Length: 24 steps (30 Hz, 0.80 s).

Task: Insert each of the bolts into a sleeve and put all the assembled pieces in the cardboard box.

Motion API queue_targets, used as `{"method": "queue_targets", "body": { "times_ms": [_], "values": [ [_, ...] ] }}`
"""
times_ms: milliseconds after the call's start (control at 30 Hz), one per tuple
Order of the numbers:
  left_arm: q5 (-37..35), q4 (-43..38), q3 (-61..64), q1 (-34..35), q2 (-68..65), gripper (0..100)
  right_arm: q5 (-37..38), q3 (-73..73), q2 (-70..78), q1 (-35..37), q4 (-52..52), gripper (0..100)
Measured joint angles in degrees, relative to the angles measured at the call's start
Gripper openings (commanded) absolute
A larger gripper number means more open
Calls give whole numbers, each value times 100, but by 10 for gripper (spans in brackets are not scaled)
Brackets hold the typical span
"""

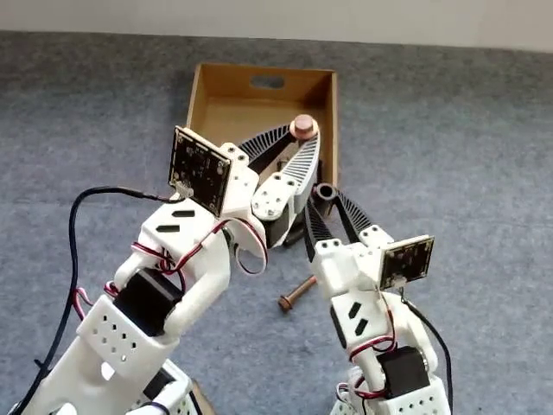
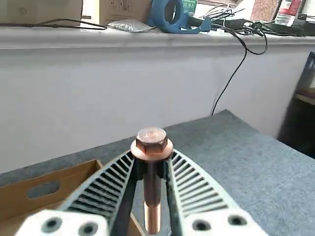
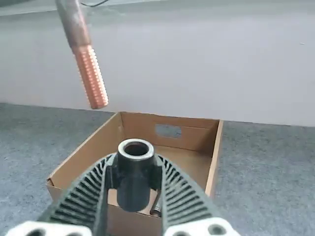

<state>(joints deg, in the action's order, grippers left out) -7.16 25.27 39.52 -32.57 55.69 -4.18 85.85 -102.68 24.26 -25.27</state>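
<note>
Bolt (image 2: 152, 189) hangs vertical, head up; sleeve (image 3: 134, 177) stands upright, bore up.

Readable text: none can be made out.
Circuit board on the left arm (image 1: 200, 170): small marks are seen, too fine to be read.
Circuit board on the right arm (image 1: 406, 261): small marks likewise, nothing legible.
Packages on the ledge (image 2: 290, 7): print is seen, blurred beyond reading.
</note>
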Motion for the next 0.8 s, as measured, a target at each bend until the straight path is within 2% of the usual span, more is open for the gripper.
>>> {"method": "queue_targets", "body": {
  "times_ms": [300,533,800],
  "values": [
    [0,-18,26,-387,-404,9,0,0,9,0,0,5],
    [0,-396,26,-396,-738,9,0,0,18,9,0,5],
    [-9,-422,26,-440,-826,10,0,0,18,9,0,5]
  ]
}}
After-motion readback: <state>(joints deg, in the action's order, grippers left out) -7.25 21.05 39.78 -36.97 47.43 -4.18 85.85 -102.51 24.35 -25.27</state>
